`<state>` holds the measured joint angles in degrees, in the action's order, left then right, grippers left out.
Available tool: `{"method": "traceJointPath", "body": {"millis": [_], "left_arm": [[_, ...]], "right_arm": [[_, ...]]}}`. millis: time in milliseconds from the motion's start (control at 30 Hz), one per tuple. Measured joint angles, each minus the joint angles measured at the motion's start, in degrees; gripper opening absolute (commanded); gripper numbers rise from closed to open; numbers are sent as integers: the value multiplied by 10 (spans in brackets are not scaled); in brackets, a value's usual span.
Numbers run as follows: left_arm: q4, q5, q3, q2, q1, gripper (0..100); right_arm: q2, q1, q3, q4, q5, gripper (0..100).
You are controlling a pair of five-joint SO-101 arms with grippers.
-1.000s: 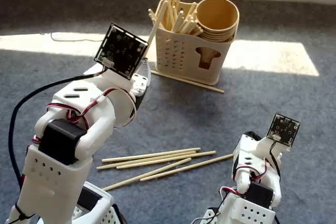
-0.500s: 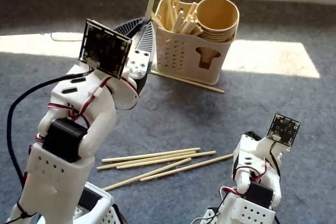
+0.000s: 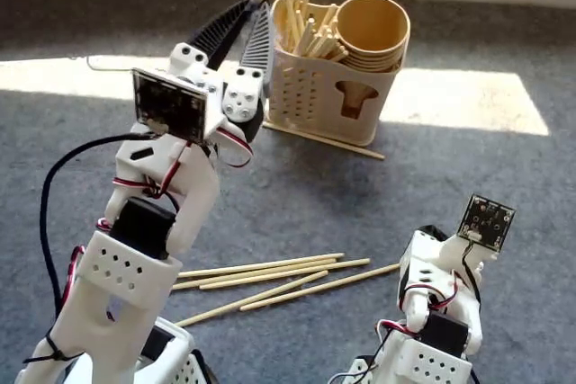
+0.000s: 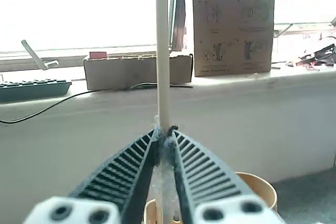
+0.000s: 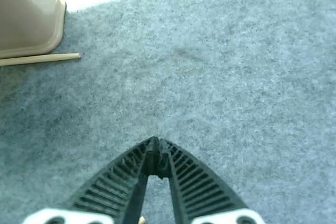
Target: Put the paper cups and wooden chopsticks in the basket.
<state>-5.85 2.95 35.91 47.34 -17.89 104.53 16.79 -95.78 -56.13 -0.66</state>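
I see the basket [image 3: 315, 101] at upper centre holding stacked cups [image 3: 371, 29] and a bundle of chopsticks [image 3: 301, 29]; my left gripper [image 3: 256, 8], just left of it, pinches one stick [image 4: 162, 51] upright; loose sticks [image 3: 270, 276] lie lower centre; right gripper [image 5: 153, 155] is closed, empty.

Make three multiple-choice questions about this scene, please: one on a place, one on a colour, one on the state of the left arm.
1. Where are the paper cups?
A) inside the basket
B) beside it
C) behind it

2. What colour is the basket?
A) red
B) cream-white
C) black

3. How is the left end effector?
A) open and empty
B) shut on an upright chopstick
C) shut on a paper cup

Answers:
1 A, the stacked cups stand within its walls.
2 B, its perforated walls are cream-white.
3 B, the left wrist view shows the jaws closed on the stick, which points straight up.
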Motion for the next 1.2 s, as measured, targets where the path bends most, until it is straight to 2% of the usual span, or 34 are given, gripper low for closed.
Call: {"method": "traceJointPath", "body": {"millis": [267, 500, 733, 1200], "left_arm": [[51, 86, -29, -112, 47, 6], [63, 88, -133, -259, 54, 6], [63, 88, -227, -346, 53, 6], [64, 90, -188, -404, 70, 8]], "right_arm": [[0, 0, 0, 0, 0, 9], [0, 0, 0, 0, 0, 9], [0, 0, 0, 0, 0, 9], [0, 0, 0, 0, 0, 9]]}}
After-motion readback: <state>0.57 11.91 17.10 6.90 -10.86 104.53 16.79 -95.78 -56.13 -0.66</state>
